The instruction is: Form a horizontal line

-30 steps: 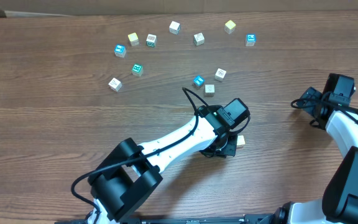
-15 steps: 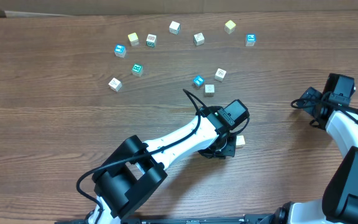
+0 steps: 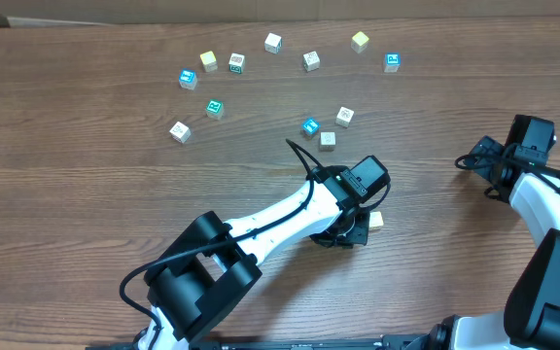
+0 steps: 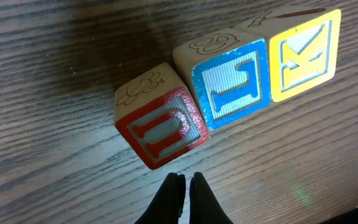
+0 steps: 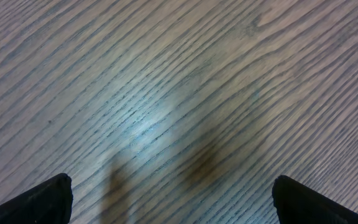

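Note:
In the left wrist view the horizontal line shows as three touching wooden cubes: a red-faced cube (image 4: 159, 125), a blue-faced one (image 4: 230, 82) and a yellow-faced one (image 4: 304, 54). The red cube sits turned and a little lower than the other two. My left gripper (image 4: 184, 182) is shut and empty, its tips just in front of the red cube and apart from it. From overhead the left gripper (image 3: 350, 229) covers most of the row; one pale cube (image 3: 376, 220) pokes out at its right. My right gripper (image 5: 173, 190) stands open over bare wood at the right (image 3: 481, 161).
Several loose cubes lie in an arc at the back of the wooden table (image 3: 86, 165), among them a teal one (image 3: 310, 126), a plain one (image 3: 328, 139) and a white one (image 3: 180, 130). The left arm (image 3: 261, 228) runs diagonally across the front middle.

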